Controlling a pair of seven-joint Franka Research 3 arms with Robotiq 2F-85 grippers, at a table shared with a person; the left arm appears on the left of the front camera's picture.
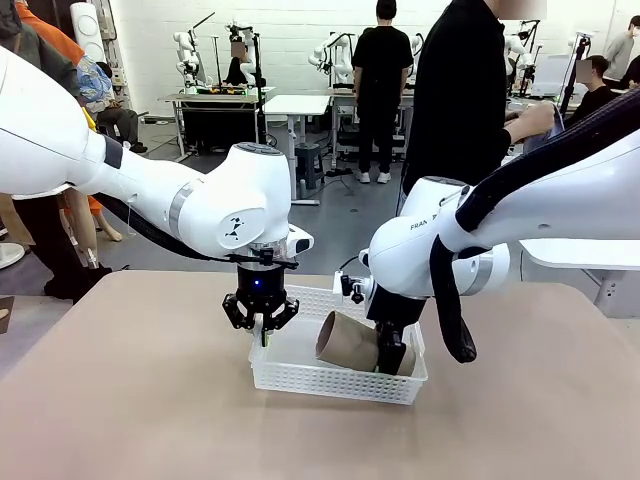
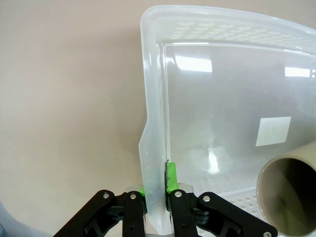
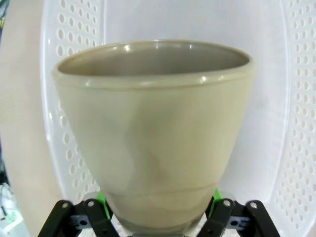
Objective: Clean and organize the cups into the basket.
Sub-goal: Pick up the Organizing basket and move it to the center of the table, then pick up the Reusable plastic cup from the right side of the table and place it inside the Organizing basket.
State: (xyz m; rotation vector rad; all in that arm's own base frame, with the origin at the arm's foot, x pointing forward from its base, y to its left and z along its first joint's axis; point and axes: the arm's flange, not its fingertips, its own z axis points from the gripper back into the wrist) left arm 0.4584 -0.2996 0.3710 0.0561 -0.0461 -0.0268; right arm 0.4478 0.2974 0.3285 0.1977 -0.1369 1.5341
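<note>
Working on a bare tan table (image 1: 120,400) in an open workshop, facing a person (image 1: 460,100) in black standing at 1 o'clock beyond the far edge. Locating the white mesh basket (image 1: 330,382) near table centre.

Pinching the basket's wall at its 9 o'clock end with the left gripper (image 1: 260,322), green pads (image 2: 170,177) pressing together on either side of the plastic just under the rim. Judging this as an anchoring hold, stopping the light basket from sliding or tipping during loading.

Clamping one brown cup (image 1: 345,342) at its narrow base with the right gripper (image 1: 392,352), jaws bearing on both sides. Holding that cup on its side within the basket walls toward the 3 o'clock end, mouth pointing to 9 o'clock, probably for laying flat along the length; contact with the floor not determinable.

Noting obstructions: basket rim and end wall crowding the right gripper at 3 o'clock, and the left gripper occupying 9 o'clock, limiting lengthwise travel. Treating the thick, glossy wall as rigid, still calling for a gentle release
</note>
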